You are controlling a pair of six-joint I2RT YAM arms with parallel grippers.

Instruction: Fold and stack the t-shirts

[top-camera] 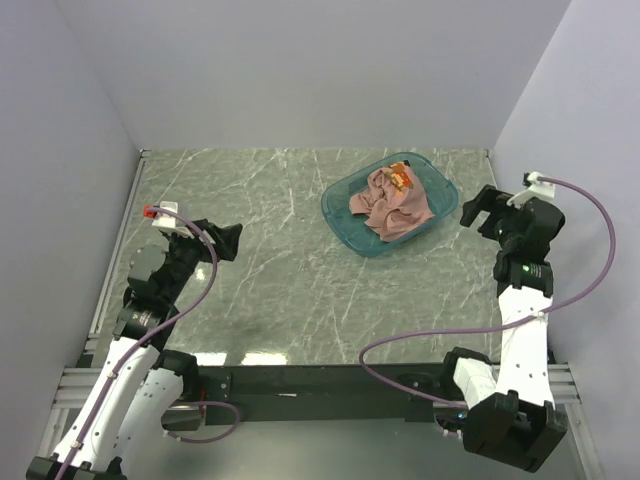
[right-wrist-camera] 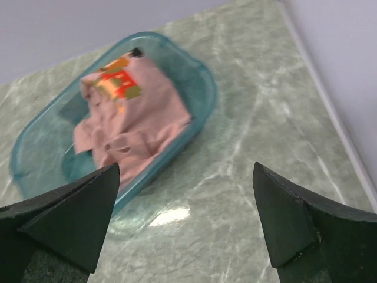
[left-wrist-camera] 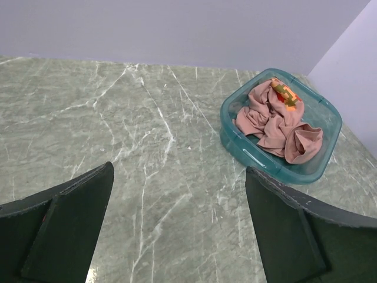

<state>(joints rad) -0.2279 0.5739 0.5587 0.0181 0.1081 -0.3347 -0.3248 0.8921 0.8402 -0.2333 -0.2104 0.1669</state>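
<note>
While left tool [top-camera: 227,240] and right tool [top-camera: 479,211] gape, the pink t-shirt [top-camera: 392,206] (print up) lies crumpled.

A green table [top-camera: 270,270] (marbled with thin white veins) spans the enclosure. A pale back wall [top-camera: 320,70] rises from the table's far edge, side walls [top-camera: 50,150] flank it, and glare [top-camera: 240,357] shines near its near edge.

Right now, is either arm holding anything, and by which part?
Nothing is held. The left gripper and right gripper are open and empty; the pink t-shirt lies crumpled in the teal bin.
</note>
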